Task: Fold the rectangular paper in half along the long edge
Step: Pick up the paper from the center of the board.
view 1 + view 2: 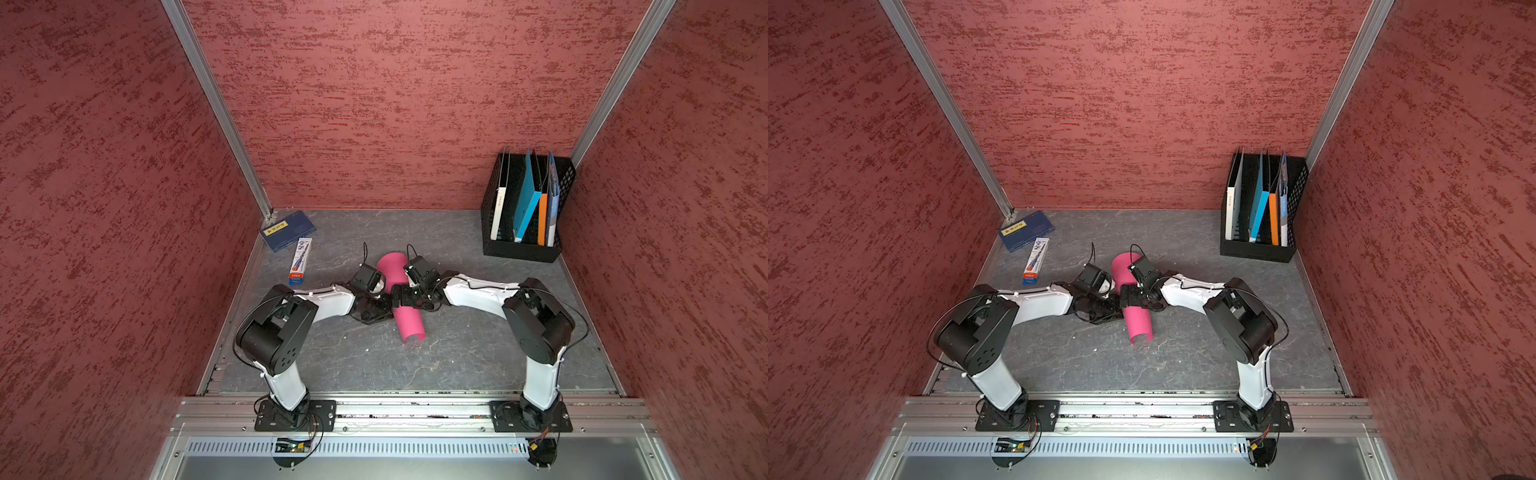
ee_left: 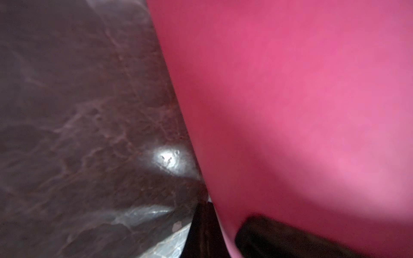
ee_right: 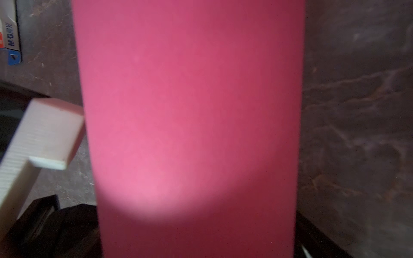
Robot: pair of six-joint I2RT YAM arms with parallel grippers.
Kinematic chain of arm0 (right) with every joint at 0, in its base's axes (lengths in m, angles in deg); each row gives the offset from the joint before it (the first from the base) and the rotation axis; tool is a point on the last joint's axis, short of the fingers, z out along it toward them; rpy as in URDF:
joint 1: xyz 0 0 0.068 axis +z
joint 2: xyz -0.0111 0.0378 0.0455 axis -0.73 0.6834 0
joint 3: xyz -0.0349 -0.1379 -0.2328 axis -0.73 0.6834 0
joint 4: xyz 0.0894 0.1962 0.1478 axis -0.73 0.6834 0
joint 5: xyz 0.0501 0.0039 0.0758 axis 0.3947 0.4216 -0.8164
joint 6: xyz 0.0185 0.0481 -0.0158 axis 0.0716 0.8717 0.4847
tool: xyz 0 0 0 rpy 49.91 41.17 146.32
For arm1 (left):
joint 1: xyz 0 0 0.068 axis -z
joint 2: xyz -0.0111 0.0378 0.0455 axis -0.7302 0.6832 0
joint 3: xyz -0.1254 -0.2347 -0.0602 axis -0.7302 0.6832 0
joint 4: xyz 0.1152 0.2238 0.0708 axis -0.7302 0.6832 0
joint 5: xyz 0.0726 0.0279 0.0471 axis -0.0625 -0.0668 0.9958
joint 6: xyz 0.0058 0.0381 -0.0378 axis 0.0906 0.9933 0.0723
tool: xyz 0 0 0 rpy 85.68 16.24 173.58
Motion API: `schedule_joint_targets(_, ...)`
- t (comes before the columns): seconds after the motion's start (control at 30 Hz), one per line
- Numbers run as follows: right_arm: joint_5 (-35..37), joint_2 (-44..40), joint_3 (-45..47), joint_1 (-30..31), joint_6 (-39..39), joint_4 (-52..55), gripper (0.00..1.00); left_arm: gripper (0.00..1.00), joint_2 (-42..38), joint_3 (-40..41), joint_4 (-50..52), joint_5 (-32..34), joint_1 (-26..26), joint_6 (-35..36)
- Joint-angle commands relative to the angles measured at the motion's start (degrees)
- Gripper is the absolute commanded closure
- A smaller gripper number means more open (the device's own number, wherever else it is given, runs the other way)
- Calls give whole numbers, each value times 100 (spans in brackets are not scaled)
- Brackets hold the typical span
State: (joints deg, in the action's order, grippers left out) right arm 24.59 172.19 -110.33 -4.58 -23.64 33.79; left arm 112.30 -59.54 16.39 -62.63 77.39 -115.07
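Observation:
The rectangular paper (image 1: 409, 322) (image 1: 1138, 326) is bright pink and lies curled over into a long arch at the table's middle in both top views. My left gripper (image 1: 386, 309) (image 1: 1116, 306) comes in from the left and is shut on the paper's edge; in the left wrist view the pink sheet (image 2: 290, 100) runs between the two dark fingers (image 2: 201, 232) of the gripper (image 2: 225, 239). My right gripper (image 1: 401, 296) (image 1: 1130, 297) (image 3: 199, 243) stands open over the arch, its jaws astride the paper (image 3: 190, 111), which hides most of them.
A black file rack (image 1: 519, 249) with blue and orange folders stands at the back right. A navy booklet (image 1: 286, 230) and a long white box (image 1: 300, 261) lie at the back left. Red walls close in three sides. A white part of the left arm (image 3: 44, 134) sits beside the paper.

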Motion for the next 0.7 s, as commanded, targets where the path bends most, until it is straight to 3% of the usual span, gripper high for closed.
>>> schedule_joint_targets(0.0, 383, 351, -35, 120, -29, 827, 4, 100, 64, 99, 61, 87, 2, 5)
schedule_joint_targets(0.67, 518, 694, -566, 276, -119, 1174, 3, 100, 133, 54, 118, 115, -7, 14)
